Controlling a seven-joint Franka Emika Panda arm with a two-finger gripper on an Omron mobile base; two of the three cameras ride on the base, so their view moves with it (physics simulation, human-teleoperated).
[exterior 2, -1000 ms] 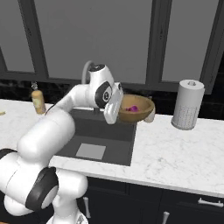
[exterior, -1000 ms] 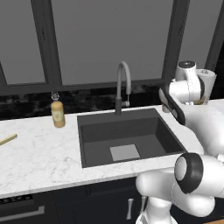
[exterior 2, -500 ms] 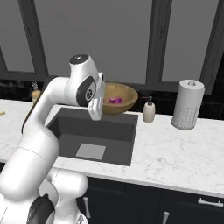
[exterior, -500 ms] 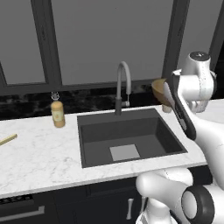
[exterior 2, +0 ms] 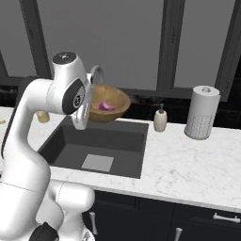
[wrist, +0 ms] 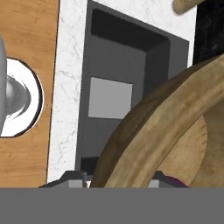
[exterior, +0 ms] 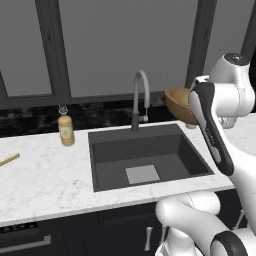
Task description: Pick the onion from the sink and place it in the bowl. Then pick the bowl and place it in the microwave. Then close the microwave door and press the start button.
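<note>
Fingers (wrist: pixel 81 176) sit clenched on the bowl's rim in the hand view, one on either side of the wooden wall, with the bowl (wrist: pixel 162 131) looming large and the sink (wrist: pixel 118 87) beyond it, seen sideways; a sliver of the purple onion (wrist: pixel 175 180) peeks out by the bowl's lower edge. Left base view: the arm stands bent at the right, its forearm angled down, carrying the bowl (exterior: pixel 181 104) aloft beside the faucet (exterior: pixel 141 97); a small bottle (exterior: pixel 65 130) stands on the counter, its label unreadable. Right base view: the bowl (exterior 2: pixel 108 103) hangs over the sink's back edge, tilted, the onion (exterior 2: pixel 106 107) lying inside it; the soap dispenser (exterior 2: pixel 160 120) and paper towel roll (exterior 2: pixel 202 112) stand to the right, bearing no legible writing.
</note>
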